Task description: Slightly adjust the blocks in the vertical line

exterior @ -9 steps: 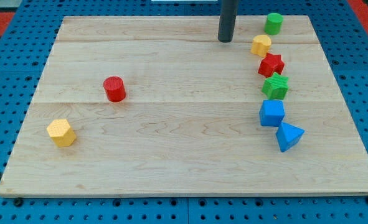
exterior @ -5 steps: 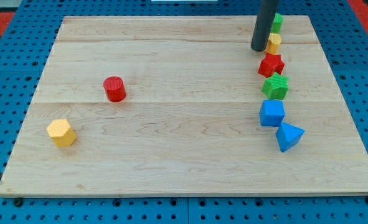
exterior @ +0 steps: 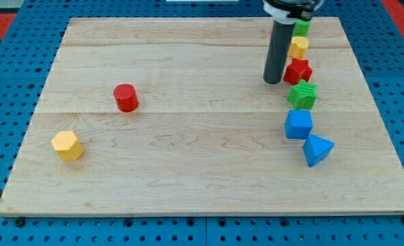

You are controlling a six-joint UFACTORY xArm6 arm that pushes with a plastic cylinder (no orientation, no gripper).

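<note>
On the tabletop (exterior: 188,178), camera view: rod upright, my tip (exterior: 273,82) just left of red star block (exterior: 298,71), no end effector, nothing held. Line at view's right: green cylinder (exterior: 301,28), yellow block (exterior: 298,47), red star, green star (exterior: 302,95), blue cube (exterior: 298,124), blue wedge (exterior: 316,149)

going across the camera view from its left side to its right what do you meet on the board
Yellow hexagonal block → red cylinder → my tip → blue cube → blue triangular block.
</note>
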